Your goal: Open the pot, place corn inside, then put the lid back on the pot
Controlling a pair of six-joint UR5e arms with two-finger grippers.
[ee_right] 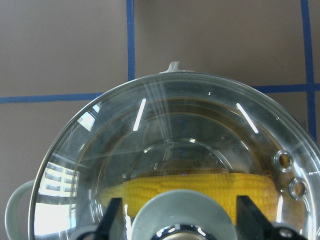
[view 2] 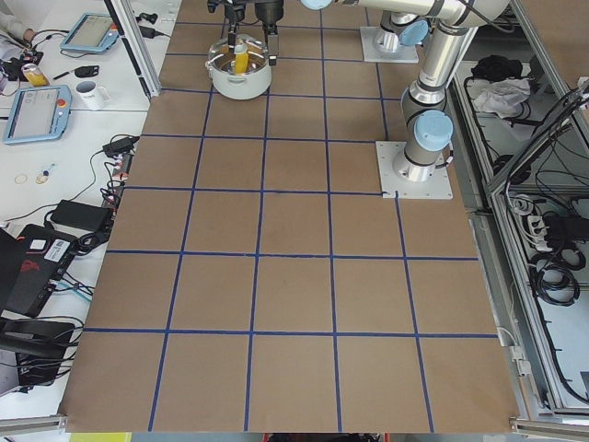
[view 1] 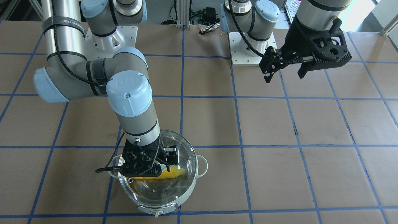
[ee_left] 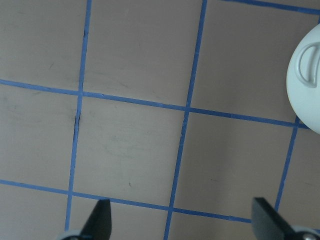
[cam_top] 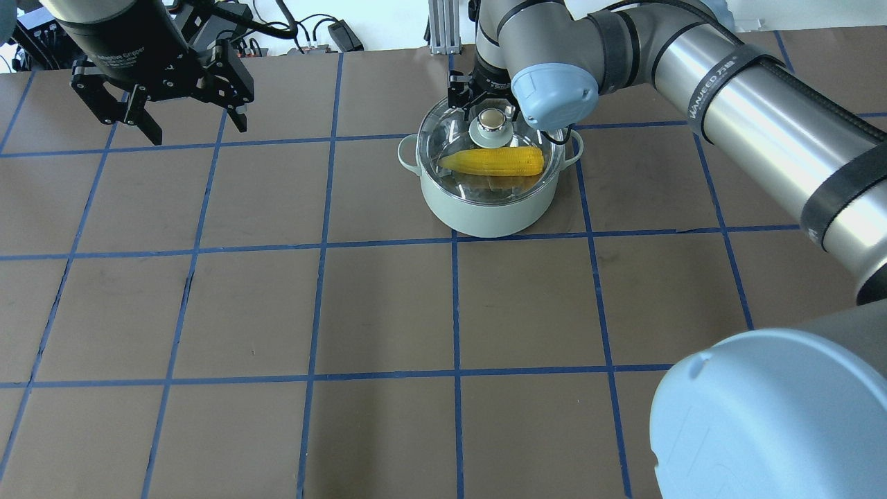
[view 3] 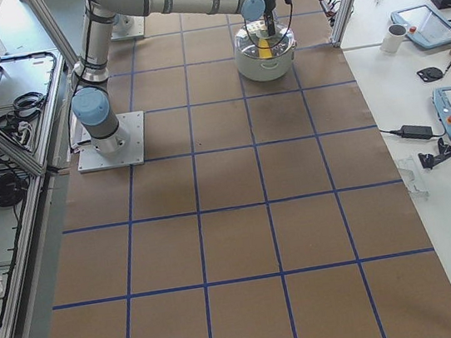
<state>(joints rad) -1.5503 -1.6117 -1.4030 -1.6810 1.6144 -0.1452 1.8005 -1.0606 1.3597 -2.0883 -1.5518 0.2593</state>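
Glass tells you most of it: the lid looks seated level on the pot, and through it you can see the corn lying flat inside, its pointed end toward the robot's left. The right gripper hangs straight down over the knob, jaws spread to either side of its pale green base and not pinching it, which I read as a release. All three steps look done to me. I'd lift that arm straight up so that neither finger catches the knob and drags the lid askew. The left gripper hangs empty with its jaws wide over the bare table, well apart from the pot, probably parked there to leave the right arm room
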